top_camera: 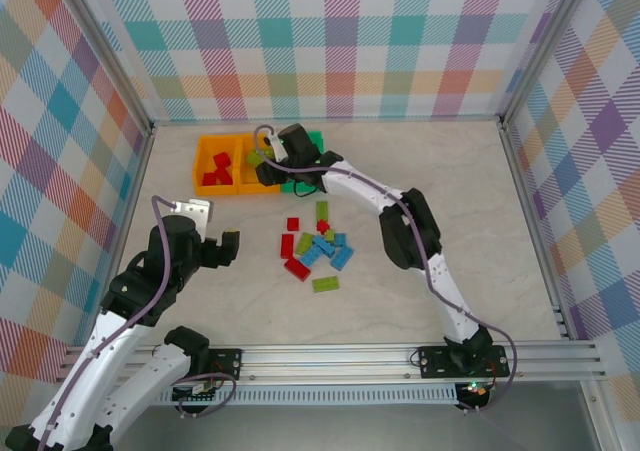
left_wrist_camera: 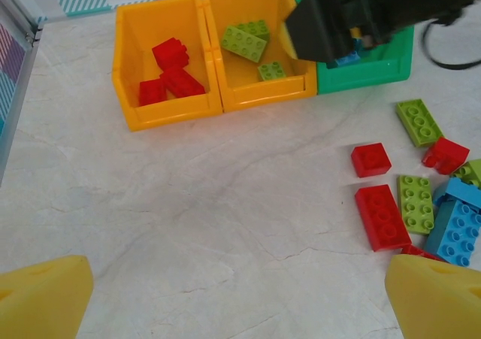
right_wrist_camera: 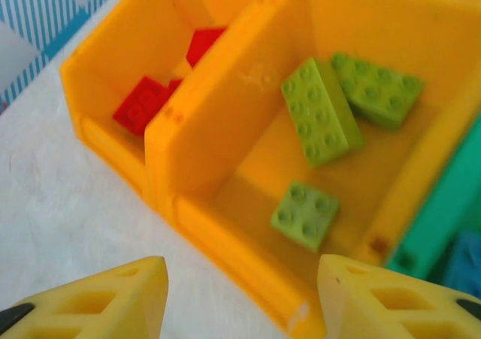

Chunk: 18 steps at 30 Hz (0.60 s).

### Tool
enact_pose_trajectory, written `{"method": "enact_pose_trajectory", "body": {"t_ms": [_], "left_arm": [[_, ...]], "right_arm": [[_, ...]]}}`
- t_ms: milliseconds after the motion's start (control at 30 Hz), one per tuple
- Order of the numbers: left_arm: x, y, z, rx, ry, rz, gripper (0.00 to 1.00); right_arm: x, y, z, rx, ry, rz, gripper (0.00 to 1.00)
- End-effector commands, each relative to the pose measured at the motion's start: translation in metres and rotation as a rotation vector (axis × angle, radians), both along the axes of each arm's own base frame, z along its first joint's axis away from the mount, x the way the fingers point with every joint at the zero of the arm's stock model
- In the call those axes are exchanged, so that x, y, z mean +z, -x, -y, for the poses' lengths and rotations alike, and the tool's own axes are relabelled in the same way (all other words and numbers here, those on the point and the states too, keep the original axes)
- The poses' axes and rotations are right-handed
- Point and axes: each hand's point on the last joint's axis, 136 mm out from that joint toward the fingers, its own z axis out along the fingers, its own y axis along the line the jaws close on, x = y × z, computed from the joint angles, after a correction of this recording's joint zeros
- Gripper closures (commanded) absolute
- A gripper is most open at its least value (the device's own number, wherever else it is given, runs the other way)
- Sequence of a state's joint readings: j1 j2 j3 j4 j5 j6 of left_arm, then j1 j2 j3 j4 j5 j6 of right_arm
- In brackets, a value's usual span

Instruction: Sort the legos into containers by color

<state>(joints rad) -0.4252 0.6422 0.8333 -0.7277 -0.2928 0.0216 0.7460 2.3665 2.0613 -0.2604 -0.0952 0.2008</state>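
As right gripper (right_wrist_camera: 240,273) hangs parted, bin (right_wrist_camera: 225,220) rim sits — seemingly — beneath.

ROBOTICS LAB TEST CELL: an aluminium rail (top_camera: 330,356) carries the bolted bases of a left arm (top_camera: 110,321) and a right arm (top_camera: 452,311), both white w/ black joints. Beyond the rail lies a marble-look table (top_camera: 450,201). Alu. frame posts (top_camera: 100,51) rise at the corners farthest from the rail, w/ plaid fabric panels (top_camera: 330,41) walling in the sides. An exposed purple cable (top_camera: 153,211) loops off the left arm. A small lit circuit board (top_camera: 470,391) sits just in front of the rail's right end.
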Motion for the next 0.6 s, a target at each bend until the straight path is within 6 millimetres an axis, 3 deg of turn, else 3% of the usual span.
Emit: {"method": "enact_pose_trajectory", "body": {"t_ms": [0,67,167,267,367,467,567], "left_arm": [[-0.002,-0.001,-0.002,0.019,-0.004,0.004,0.0],[-0.004,0.0,0.002,-0.004,0.0,-0.012,0.0],[-0.006,0.004,0.021,-0.118,0.034,-0.041,0.0],[-0.004,0.012,0.042,-0.244,0.083,-0.052,0.0],[-0.004,0.016,0.05,-0.291,0.101,-0.056,0.0],[-0.006,0.015,0.049,-0.287,0.094,-0.063,0.0],[-0.008,0.015,0.046,-0.272,0.084,-0.072,0.0]], "right_arm": [[0.078,0.027,0.009,0.039,-0.124,0.103,0.45],[0.087,0.048,0.026,0.035,-0.129,0.101,0.45],[0.078,0.076,0.054,0.008,-0.089,0.027,0.44],[0.054,0.102,0.072,0.0,-0.014,-0.084,0.44],[0.025,0.119,0.08,-0.005,0.075,-0.18,0.42],[-0.002,0.118,0.09,-0.065,0.184,-0.222,0.38],[-0.028,0.097,0.117,-0.2,0.328,-0.178,0.36]]}}
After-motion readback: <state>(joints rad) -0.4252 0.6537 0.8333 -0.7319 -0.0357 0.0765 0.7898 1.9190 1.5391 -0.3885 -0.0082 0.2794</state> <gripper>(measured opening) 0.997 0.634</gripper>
